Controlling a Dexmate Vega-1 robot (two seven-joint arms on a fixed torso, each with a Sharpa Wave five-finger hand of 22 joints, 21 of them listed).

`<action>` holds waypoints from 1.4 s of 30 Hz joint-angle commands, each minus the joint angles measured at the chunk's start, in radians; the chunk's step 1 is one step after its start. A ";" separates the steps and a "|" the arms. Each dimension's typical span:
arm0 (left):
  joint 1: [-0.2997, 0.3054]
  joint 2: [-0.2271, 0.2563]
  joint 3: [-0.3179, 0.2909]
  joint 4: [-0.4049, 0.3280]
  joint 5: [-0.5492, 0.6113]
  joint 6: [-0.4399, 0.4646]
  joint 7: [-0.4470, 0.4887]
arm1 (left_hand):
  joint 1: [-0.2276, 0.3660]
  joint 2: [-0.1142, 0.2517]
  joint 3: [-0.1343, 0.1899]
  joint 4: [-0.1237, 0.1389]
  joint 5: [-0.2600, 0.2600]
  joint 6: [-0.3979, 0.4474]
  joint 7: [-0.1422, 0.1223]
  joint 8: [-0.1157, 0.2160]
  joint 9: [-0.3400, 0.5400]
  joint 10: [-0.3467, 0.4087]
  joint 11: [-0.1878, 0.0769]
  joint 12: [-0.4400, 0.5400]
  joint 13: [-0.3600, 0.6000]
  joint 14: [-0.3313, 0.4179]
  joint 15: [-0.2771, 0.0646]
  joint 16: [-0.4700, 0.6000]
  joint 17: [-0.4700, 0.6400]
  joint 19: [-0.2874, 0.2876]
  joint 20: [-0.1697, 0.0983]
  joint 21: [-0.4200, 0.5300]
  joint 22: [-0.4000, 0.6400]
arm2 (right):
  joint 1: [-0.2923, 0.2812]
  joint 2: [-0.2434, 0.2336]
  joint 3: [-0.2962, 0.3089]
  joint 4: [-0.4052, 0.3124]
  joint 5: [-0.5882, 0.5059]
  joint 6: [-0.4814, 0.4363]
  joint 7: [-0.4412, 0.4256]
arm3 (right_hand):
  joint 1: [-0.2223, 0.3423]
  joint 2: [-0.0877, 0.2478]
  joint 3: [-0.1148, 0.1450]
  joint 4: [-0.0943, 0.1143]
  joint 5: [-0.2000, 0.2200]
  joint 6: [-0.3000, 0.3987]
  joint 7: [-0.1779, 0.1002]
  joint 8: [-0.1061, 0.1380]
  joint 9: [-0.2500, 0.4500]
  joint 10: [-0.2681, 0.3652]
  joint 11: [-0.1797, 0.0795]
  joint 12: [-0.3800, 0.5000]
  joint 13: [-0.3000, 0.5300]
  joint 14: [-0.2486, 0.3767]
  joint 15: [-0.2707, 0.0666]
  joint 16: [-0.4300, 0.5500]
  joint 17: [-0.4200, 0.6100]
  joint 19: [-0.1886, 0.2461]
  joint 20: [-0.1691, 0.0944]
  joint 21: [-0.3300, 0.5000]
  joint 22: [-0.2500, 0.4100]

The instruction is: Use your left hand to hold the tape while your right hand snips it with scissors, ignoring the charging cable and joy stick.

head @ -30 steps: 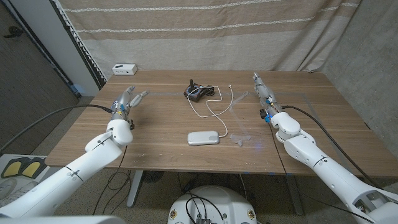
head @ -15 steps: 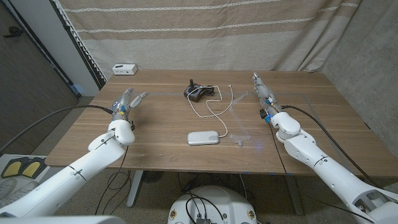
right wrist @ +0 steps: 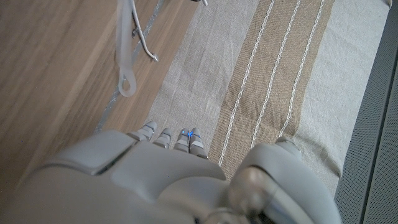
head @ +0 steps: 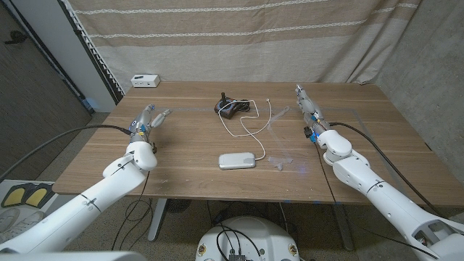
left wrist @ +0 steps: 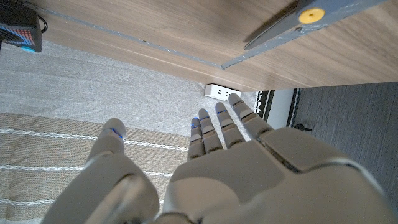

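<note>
Both hands are held empty, fingers spread: left hand (head: 145, 119) at left, right hand (head: 307, 109) at right, over the desk (head: 188, 145).

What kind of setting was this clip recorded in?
Likely an indoor lab or test room: a plain wooden table set up in front of a hung striped curtain, with cables trailing from both arms and a small white box at the table's far corner.
</note>
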 commanded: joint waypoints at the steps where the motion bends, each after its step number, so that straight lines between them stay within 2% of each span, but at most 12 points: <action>1: 0.012 0.022 0.004 -0.008 0.001 0.016 -0.005 | 0.010 0.002 0.008 -0.002 -0.002 -0.001 0.003 0.007 0.006 0.004 -0.003 0.005 0.004 -0.002 -0.038 -0.001 0.004 -0.003 0.007 -0.002 0.003 | -0.002 -0.007 0.006 0.001 0.009 -0.004 0.005 | 0.010 0.001 -0.001 -0.007 0.010 -0.010 0.003 0.000 0.004 -0.003 0.003 0.001 0.003 -0.078 -0.033 0.000 0.001 -0.009 0.000 0.007 0.003; 4: 0.014 0.024 0.005 -0.012 0.002 0.024 -0.005 | 0.011 0.002 0.008 -0.002 -0.002 -0.002 0.007 0.008 0.007 0.002 0.003 0.004 0.004 -0.003 -0.037 -0.001 0.005 -0.003 0.008 -0.002 0.003 | -0.003 -0.009 0.007 0.003 0.008 -0.001 0.007 | 0.010 0.001 -0.001 -0.007 0.010 -0.009 0.004 0.000 0.004 -0.003 0.003 0.001 0.003 -0.077 -0.033 0.000 0.001 -0.009 0.000 0.007 0.003; 5: 0.015 0.022 0.005 -0.013 0.004 0.027 0.000 | 0.012 0.002 0.008 -0.002 -0.002 -0.002 0.008 0.009 0.008 0.002 -0.003 0.005 0.005 0.000 -0.038 0.000 0.005 0.000 0.007 -0.001 0.003 | -0.003 -0.008 0.007 0.003 0.008 0.000 0.007 | 0.010 0.001 -0.001 -0.007 0.010 -0.010 0.004 0.000 0.004 -0.003 0.003 0.001 0.003 -0.078 -0.033 0.000 0.001 -0.009 0.000 0.007 0.003; 6: 0.015 0.018 0.006 -0.015 0.006 0.037 0.006 | 0.015 0.001 0.008 -0.003 -0.003 -0.001 0.005 0.012 0.010 0.008 -0.007 0.007 0.005 0.006 -0.046 0.002 0.005 0.009 -0.010 0.003 0.002 | -0.004 -0.008 0.007 0.002 0.009 -0.002 0.006 | 0.010 0.001 -0.001 -0.007 0.010 -0.010 0.004 0.000 0.004 -0.003 0.003 0.002 0.003 -0.078 -0.033 0.000 0.001 -0.009 0.000 0.007 0.003; 8: 0.019 0.015 0.005 -0.016 0.007 0.035 0.014 | 0.017 -0.001 0.008 -0.003 -0.004 0.005 -0.003 0.017 0.012 0.019 -0.013 0.012 0.006 0.010 -0.054 0.003 0.004 0.015 -0.019 0.004 0.001 | -0.004 -0.008 0.008 0.002 0.010 -0.001 0.006 | 0.011 0.001 -0.001 -0.007 0.011 -0.010 0.003 0.000 0.004 -0.003 0.004 0.002 0.003 -0.077 -0.033 0.000 0.001 -0.009 0.000 0.007 0.003; 13: 0.022 0.017 0.006 -0.024 0.012 0.057 0.019 | 0.020 -0.004 0.007 -0.004 -0.006 0.015 -0.006 0.023 0.014 0.028 -0.018 0.016 0.007 0.025 -0.055 0.008 0.004 0.023 -0.021 0.006 0.000 | -0.008 -0.012 0.008 -0.002 0.009 -0.002 0.006 | 0.011 0.002 -0.001 -0.007 0.011 -0.011 0.004 0.000 0.004 -0.003 0.005 0.002 0.003 -0.076 -0.033 0.001 0.001 -0.009 0.000 0.007 0.003; 22: 0.056 0.036 -0.012 -0.045 0.014 0.058 0.032 | 0.024 -0.007 0.006 -0.005 -0.007 0.021 0.000 0.028 0.017 0.037 -0.009 0.020 0.009 0.031 -0.051 0.009 0.004 0.026 -0.023 0.006 -0.002 | -0.017 -0.012 0.011 -0.014 0.014 -0.004 0.003 | 0.011 0.002 -0.002 -0.007 0.012 -0.010 0.005 0.000 0.004 -0.003 0.005 0.002 0.003 -0.076 -0.033 0.001 0.001 -0.009 0.001 0.007 0.003; 25: 0.068 0.039 -0.016 -0.054 0.016 0.069 0.038 | 0.034 -0.009 0.008 -0.008 -0.007 0.032 0.002 0.035 0.020 0.047 -0.010 0.025 0.012 0.045 -0.054 0.013 0.004 0.045 -0.043 0.012 -0.003 | -0.017 -0.013 0.009 -0.013 0.012 -0.002 0.005 | 0.011 0.003 -0.002 -0.007 0.012 -0.009 0.004 0.000 0.004 -0.003 0.006 0.002 0.003 -0.076 -0.033 0.001 0.001 -0.009 0.001 0.007 0.003; 28: 0.081 0.048 -0.022 -0.060 0.015 0.061 0.034 | 0.045 -0.009 0.010 -0.011 -0.007 0.050 0.001 0.044 0.023 0.051 -0.012 0.028 0.014 0.054 -0.056 0.015 0.005 0.056 -0.051 0.014 -0.005 | -0.019 -0.013 0.010 -0.018 0.015 -0.006 0.002 | 0.011 0.003 -0.002 -0.007 0.013 -0.010 0.004 0.000 0.004 -0.003 0.006 0.002 0.003 -0.076 -0.033 0.001 0.001 -0.009 0.001 0.007 0.003; 40: 0.096 0.061 -0.026 -0.068 0.035 0.084 0.043 | 0.085 -0.012 0.020 -0.021 -0.004 0.054 0.001 0.050 0.030 0.058 -0.018 0.032 0.021 0.077 -0.059 0.020 0.005 0.110 -0.043 0.030 -0.004 | -0.024 -0.016 0.008 -0.025 0.010 -0.004 0.003 | 0.011 0.004 -0.002 -0.007 0.014 -0.010 0.004 0.000 0.004 -0.003 0.006 0.003 0.003 -0.075 -0.032 0.001 0.001 -0.009 0.002 0.008 0.003; 42: 0.098 0.061 -0.014 -0.052 0.063 0.063 0.072 | 0.086 -0.013 0.021 -0.021 -0.004 0.052 -0.001 0.049 0.030 0.057 -0.018 0.031 0.021 0.078 -0.059 0.020 0.006 0.111 -0.042 0.030 -0.004 | -0.025 -0.017 0.009 -0.029 0.010 -0.006 0.000 | 0.011 0.004 -0.002 -0.007 0.014 -0.009 0.004 0.001 0.004 -0.003 0.007 0.002 0.003 -0.075 -0.032 0.001 0.001 -0.009 0.002 0.008 0.003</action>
